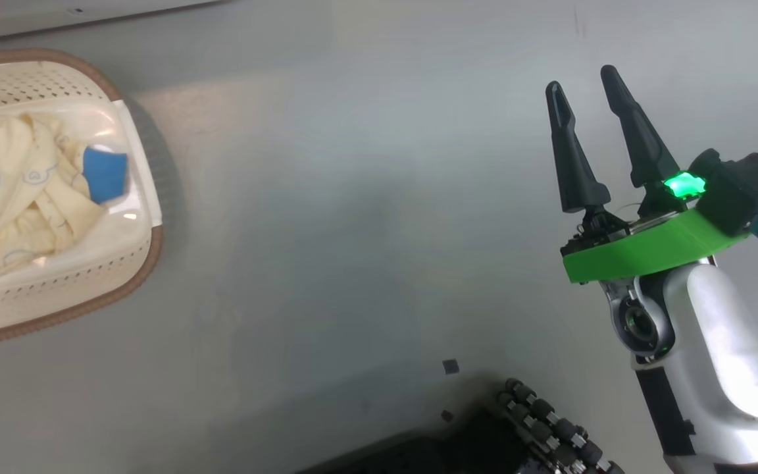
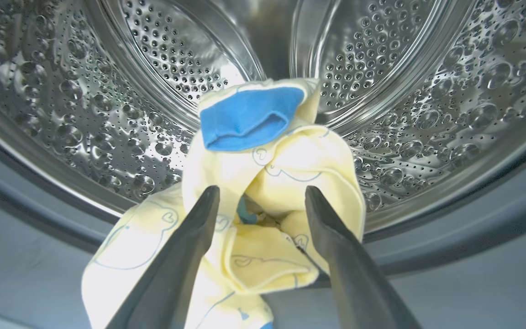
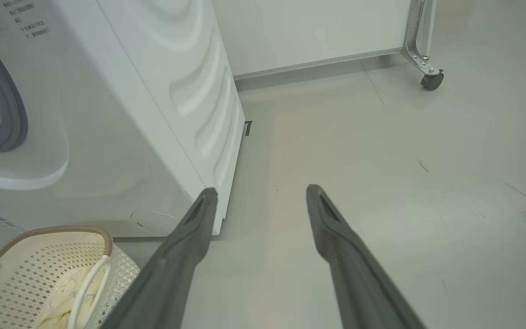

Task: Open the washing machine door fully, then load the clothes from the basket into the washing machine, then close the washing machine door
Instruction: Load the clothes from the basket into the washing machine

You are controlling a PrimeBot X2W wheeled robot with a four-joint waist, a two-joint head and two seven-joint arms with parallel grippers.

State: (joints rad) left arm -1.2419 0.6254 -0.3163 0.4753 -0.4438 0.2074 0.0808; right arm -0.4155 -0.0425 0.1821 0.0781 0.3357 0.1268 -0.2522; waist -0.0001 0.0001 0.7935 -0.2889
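Note:
My left gripper (image 2: 260, 192) is open at the mouth of the washing machine's steel drum (image 2: 107, 114). A cream-yellow garment (image 2: 290, 173) with a blue cloth piece (image 2: 244, 119) lies between its spread fingers and drapes over the drum's lip. The washing machine (image 3: 130, 114) stands white at the left of the right wrist view. Below it sits the basket (image 3: 34, 269). The basket (image 1: 56, 289) holds more clothes (image 1: 17, 197) and a blue piece (image 1: 104, 174). My right gripper (image 1: 583, 78) hangs open over bare floor, right of the basket. The washing machine door is out of view.
A white panel on a metal leg with a caster wheel (image 3: 432, 81) stands behind and to the right of the washer. My own dark base with roller wheels (image 1: 543, 428) is at the bottom of the head view. Grey floor lies between basket and right arm.

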